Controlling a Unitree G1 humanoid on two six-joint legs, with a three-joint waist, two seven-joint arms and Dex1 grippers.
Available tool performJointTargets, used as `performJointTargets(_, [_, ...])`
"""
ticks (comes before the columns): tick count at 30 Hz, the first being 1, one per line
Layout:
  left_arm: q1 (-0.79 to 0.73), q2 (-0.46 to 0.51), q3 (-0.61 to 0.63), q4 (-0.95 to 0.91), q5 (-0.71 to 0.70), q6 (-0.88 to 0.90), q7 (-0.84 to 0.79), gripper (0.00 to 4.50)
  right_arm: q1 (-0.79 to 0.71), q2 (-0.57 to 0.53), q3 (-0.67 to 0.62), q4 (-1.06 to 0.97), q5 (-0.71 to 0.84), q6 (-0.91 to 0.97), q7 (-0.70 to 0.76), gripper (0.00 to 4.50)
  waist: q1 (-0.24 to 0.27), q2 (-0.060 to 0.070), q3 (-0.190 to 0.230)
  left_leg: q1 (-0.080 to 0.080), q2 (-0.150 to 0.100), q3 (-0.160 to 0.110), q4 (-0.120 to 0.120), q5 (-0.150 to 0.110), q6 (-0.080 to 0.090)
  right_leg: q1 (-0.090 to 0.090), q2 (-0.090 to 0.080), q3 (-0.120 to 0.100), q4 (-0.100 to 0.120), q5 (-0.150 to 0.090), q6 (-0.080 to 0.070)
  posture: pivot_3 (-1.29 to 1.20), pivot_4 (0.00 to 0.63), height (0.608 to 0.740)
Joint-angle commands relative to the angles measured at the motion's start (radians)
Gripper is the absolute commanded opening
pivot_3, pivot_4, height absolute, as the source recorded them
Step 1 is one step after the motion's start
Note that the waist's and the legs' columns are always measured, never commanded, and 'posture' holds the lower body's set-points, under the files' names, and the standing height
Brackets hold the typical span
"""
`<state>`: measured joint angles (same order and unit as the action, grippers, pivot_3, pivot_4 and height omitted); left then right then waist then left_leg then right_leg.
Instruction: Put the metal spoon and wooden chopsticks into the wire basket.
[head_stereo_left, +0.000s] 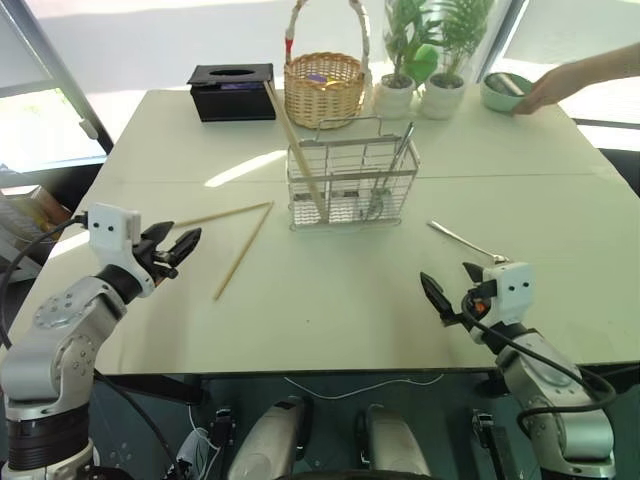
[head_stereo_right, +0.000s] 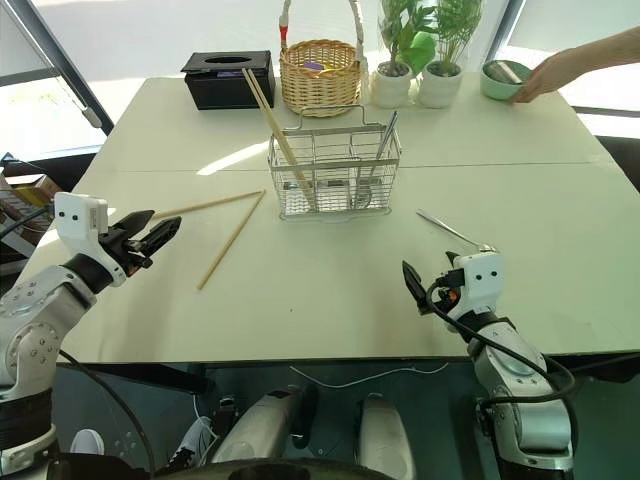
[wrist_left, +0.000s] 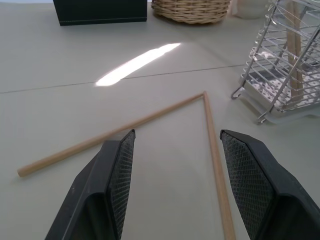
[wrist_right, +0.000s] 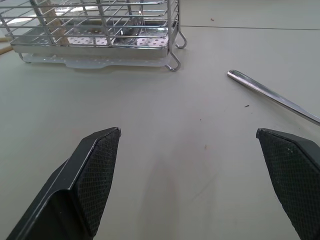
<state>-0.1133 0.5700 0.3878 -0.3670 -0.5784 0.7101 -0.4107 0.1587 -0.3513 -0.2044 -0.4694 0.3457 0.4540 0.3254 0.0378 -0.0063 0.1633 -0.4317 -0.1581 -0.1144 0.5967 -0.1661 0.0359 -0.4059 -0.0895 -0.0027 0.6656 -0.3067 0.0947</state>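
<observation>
From the head, the wire basket (head_stereo_left: 352, 185) is standing mid-tabletop (head_stereo_left: 560, 200), holding two chopsticks and a metal utensil.

In the left wrist view, the left pincer (wrist_left: 175, 185) is partly open above two wooden chopsticks (wrist_left: 214, 150).

In the right wrist view, the right pincer (wrist_right: 200, 180) is gaping wide, the metal spoon (wrist_right: 272, 95) lying just ahead.

Both arms reach forward from the lower corners of the head views, elbows bent, wrists carrying white camera blocks. The left hand (head_stereo_left: 176, 247) sits out to the left, pointing roughly level and inward, its two black fingers (wrist_left: 119, 176) parted with nothing between them. The right hand (head_stereo_left: 452, 290) sits lower on the right, also roughly level, fingers (wrist_right: 98, 170) spread very wide and empty.
</observation>
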Motion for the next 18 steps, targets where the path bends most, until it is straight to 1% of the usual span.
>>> performJointTargets(1, [-0.009,0.017,0.001,-0.022,0.024,-0.032,0.002,2.85,-0.005,-0.005,-0.009,-0.019,0.003,-0.01,0.001,4.5,0.0,0.0,0.0,0.0,0.0,0.0,0.0,0.0,0.0,0.0,0.0,0.0,0.0,0.0,0.0,0.0,0.15,0.725])
performJointTargets(4, [-0.028,0.01,0.014,-0.001,0.016,-0.012,0.022,2.85,-0.006,-0.004,-0.009,-0.019,0.003,-0.011,0.001,4.5,0.0,0.0,0.0,0.0,0.0,0.0,0.0,0.0,0.0,0.0,0.0,0.0,0.0,0.0,0.0,0.0,0.15,0.725])
performJointTargets(18, [-0.037,0.03,0.007,0.01,0.006,-0.008,-0.011,2.85,-0.017,-0.016,-0.02,-0.01,0.002,-0.01,0.008,4.5,0.0,0.0,0.0,0.0,0.0,0.0,0.0,0.0,0.0,0.0,0.0,0.0,0.0,0.0,0.0,0.0,0.15,0.725])
